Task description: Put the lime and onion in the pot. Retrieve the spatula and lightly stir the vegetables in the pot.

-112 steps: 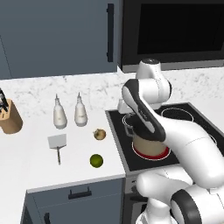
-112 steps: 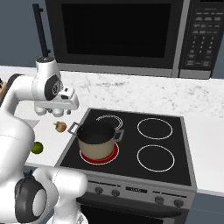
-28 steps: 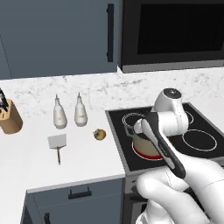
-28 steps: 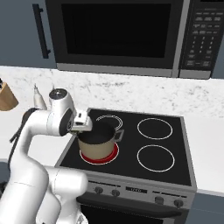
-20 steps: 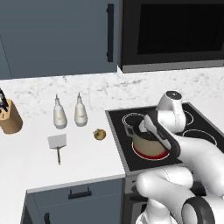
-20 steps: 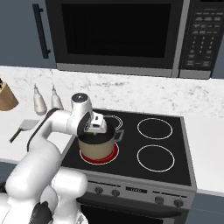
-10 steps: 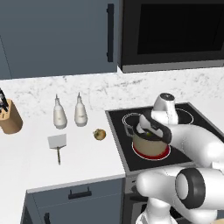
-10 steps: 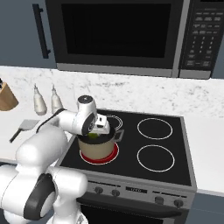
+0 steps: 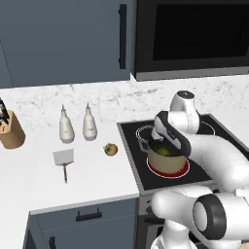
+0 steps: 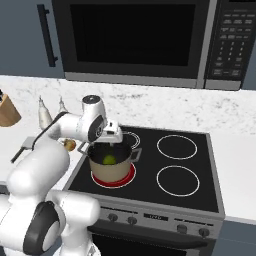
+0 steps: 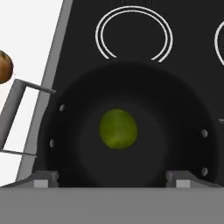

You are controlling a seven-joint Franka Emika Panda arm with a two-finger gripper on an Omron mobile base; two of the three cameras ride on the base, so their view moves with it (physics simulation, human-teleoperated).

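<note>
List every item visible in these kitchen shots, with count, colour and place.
lime: 1, yellow-green, lying inside the pot
pot: 1, tan with dark rim, on the front left burner
onion: 1, yellow-brown, on the counter left of the stove
spatula: 1, light-grey blade, dark handle, flat on the counter
bottles: 2, white, by the backsplash
knife block: 1, tan, far left counter
stove: 1, black
microwave: 1, dark, above stove
gripper: 1, white, open above the pot

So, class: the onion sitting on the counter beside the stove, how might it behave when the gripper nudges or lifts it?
The onion is a small round ball on flat counter, so it would probably roll if nudged. Its smooth curve may slip between the fingers.
</note>
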